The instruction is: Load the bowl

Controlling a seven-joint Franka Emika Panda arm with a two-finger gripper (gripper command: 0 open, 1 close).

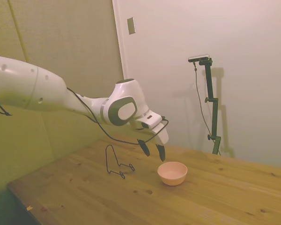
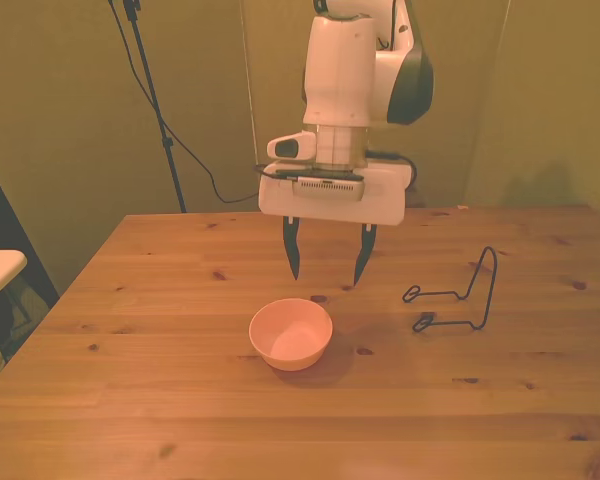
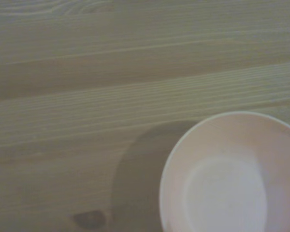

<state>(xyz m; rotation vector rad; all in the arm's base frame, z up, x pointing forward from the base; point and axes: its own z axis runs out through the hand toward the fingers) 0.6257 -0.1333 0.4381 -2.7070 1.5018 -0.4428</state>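
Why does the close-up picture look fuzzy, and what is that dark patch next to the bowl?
The wrist view is slightly out of focus, so the bowl's rim and the table's wood grain look soft. The dark patch is the bowl's shadow on the table. The front view and side view are sharper but dim and yellowish; there the gripper hangs open above the bowl.

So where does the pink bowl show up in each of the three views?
Side view: bowl sits right of centre, below the open gripper.
Front view: bowl is at centre, with the wire rack toward the front view's right.
Wrist view: bowl fills one corner.
Shared landmark: the wooden table.
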